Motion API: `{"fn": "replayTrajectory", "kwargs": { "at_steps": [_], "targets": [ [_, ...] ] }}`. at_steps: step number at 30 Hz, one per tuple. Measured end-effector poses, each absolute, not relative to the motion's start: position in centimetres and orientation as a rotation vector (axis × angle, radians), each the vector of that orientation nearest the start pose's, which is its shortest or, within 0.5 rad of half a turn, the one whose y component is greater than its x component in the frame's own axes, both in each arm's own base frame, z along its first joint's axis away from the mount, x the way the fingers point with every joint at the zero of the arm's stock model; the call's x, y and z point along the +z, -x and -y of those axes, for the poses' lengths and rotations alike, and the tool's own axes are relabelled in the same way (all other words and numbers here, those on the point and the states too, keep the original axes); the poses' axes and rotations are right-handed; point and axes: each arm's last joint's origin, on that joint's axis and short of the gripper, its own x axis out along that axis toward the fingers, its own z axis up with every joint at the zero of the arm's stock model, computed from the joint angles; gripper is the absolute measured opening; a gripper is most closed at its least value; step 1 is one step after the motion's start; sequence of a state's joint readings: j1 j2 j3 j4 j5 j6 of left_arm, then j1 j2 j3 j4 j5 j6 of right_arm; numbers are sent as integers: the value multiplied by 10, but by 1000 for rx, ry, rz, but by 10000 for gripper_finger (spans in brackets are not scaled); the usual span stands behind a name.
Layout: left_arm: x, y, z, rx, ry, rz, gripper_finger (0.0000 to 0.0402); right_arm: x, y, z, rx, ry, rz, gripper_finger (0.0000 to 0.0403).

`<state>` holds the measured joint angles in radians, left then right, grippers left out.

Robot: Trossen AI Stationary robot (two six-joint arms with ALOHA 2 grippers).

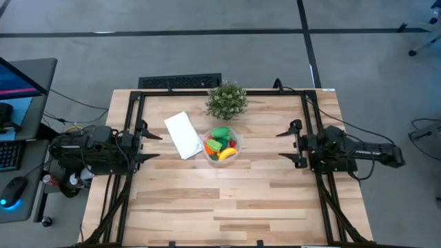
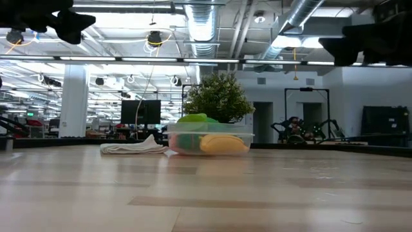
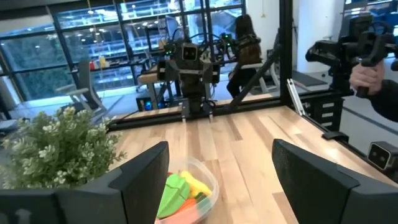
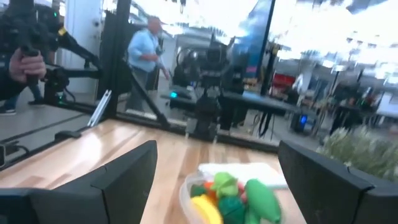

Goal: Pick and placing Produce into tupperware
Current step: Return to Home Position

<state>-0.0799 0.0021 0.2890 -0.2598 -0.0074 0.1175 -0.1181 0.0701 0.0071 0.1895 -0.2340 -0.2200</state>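
Observation:
The round clear tupperware (image 1: 220, 145) stands on the table's middle, a little toward the far edge, with the produce (image 1: 221, 142) inside: green, red, orange and a yellow piece. The low view shows its base on the wood (image 2: 209, 142). My left gripper (image 1: 157, 146) is open at the table's left side, level, pointing at the tupperware (image 3: 186, 186) from a distance. My right gripper (image 1: 281, 145) is open at the right side, also facing the tupperware (image 4: 230, 199). Nothing lies between either pair of fingers.
A folded white cloth (image 1: 182, 134) lies just left of the tupperware. A bushy potted plant (image 1: 227, 100) stands behind it near the far edge. The near half of the table (image 1: 220, 207) is bare wood. People show beyond the table (image 4: 146, 50), and a hand (image 3: 367, 74).

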Motion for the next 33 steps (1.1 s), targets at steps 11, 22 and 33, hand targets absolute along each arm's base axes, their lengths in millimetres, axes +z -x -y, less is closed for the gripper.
{"fn": "replayTrajectory", "kwargs": {
  "at_steps": [11,22,33],
  "targets": [
    [233,-70,8,-151,-233,30,277,173,-96,3,119,243,99,328],
    [227,-70,9,-204,-226,-20,277,173,-97,-2,117,229,95,328],
    [211,-81,4,20,-191,-2,277,171,-97,-5,37,205,64,328]
  ]
}}
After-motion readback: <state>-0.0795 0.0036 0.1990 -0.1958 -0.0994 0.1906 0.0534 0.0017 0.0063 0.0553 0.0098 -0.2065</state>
